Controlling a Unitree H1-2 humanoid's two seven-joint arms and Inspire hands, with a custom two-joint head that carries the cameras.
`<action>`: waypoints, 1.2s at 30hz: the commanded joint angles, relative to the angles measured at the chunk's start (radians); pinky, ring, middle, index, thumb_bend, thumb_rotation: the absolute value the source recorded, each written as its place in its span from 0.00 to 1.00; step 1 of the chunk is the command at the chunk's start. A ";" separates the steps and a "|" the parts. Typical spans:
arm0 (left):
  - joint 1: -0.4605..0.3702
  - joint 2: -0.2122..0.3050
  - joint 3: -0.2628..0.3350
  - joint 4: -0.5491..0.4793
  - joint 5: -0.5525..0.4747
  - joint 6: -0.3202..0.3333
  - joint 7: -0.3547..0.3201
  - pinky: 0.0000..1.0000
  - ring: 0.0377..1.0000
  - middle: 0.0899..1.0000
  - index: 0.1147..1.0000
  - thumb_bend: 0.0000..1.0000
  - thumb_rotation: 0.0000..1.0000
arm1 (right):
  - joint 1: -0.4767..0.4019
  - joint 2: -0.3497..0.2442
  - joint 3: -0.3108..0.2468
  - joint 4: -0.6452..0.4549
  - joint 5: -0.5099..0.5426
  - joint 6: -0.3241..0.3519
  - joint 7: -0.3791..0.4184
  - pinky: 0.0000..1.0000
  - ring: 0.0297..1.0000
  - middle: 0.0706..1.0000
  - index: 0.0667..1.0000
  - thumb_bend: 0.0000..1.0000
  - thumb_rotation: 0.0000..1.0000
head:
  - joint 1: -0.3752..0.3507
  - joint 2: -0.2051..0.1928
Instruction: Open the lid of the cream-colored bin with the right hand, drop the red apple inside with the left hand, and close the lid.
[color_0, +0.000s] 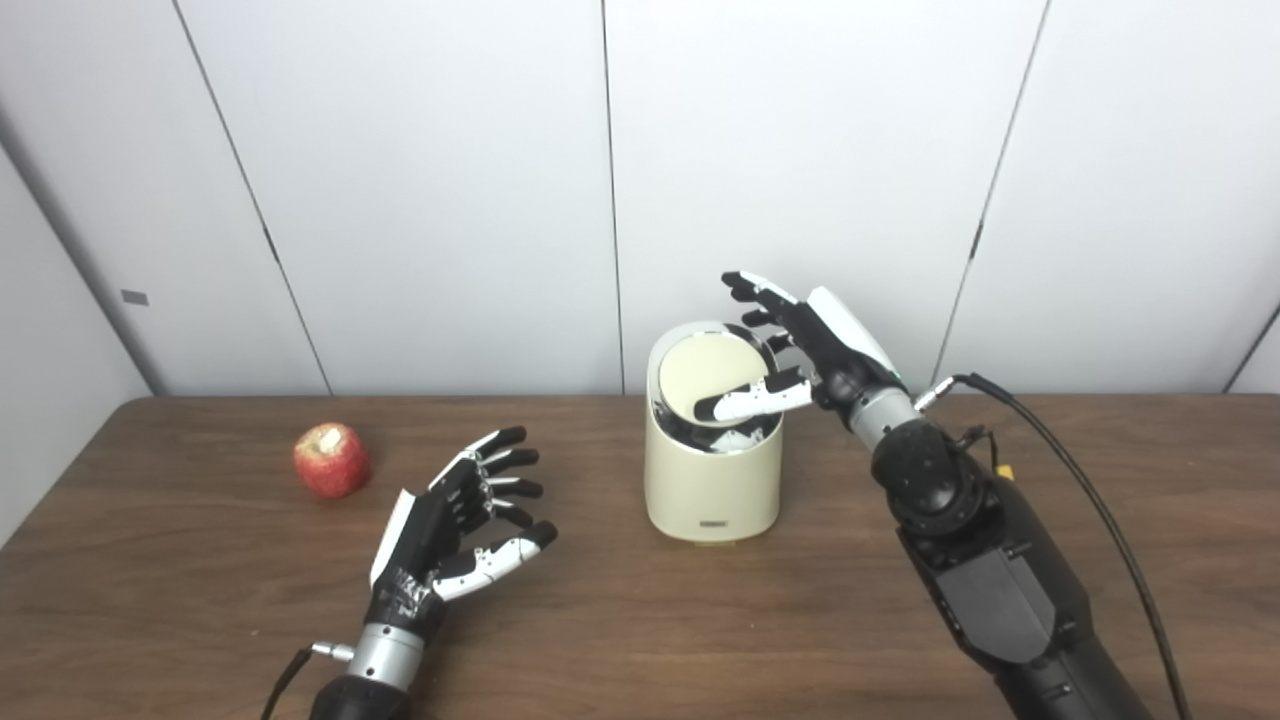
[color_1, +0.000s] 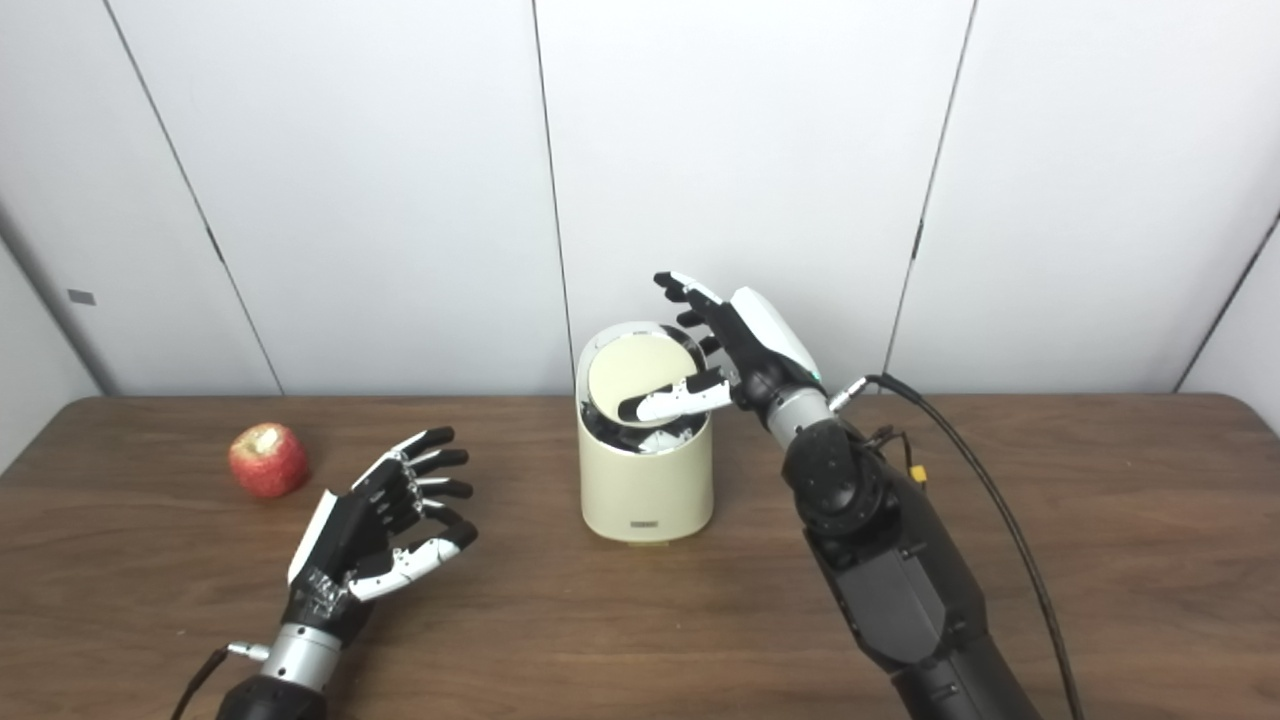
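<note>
Cream-colored bin (color_0: 712, 480) stands mid-table (color_0: 640, 640), its round lid (color_0: 708, 380) shut. At its 3 o'clock the right hand (color_0: 800, 345) spreads empty, thumb over the lid. Red apple (color_0: 331, 460) rests on the table far toward 9 o'clock. Left hand (color_0: 455, 520) hovers between them, fingers apart, holding nothing.

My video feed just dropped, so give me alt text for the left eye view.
The right hand reaches over the cream-colored bin, thumb over its closed lid. The left hand hovers open and empty above the wooden table; the red apple sits untouched to its left.
</note>
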 joint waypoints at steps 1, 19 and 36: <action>0.009 -0.002 -0.002 0.010 -0.003 -0.026 0.004 0.54 0.66 0.76 0.84 0.71 0.16 | -0.048 -0.007 -0.005 -0.018 -0.007 -0.037 -0.018 0.73 0.84 0.90 0.90 0.88 0.27 | 0.002 0.001; 0.012 0.002 -0.002 0.002 -0.002 -0.019 0.003 0.53 0.66 0.77 0.84 0.71 0.17 | -0.062 -0.011 -0.036 0.049 0.004 -0.059 -0.040 0.73 0.86 0.90 0.90 0.76 0.25 | 0.002 0.004; 0.026 -0.002 -0.007 -0.029 -0.003 -0.002 0.001 0.54 0.66 0.77 0.84 0.70 0.16 | -0.075 -0.001 -0.016 0.048 -0.029 -0.029 -0.043 0.75 0.85 0.89 0.89 0.76 0.28 | 0.005 0.015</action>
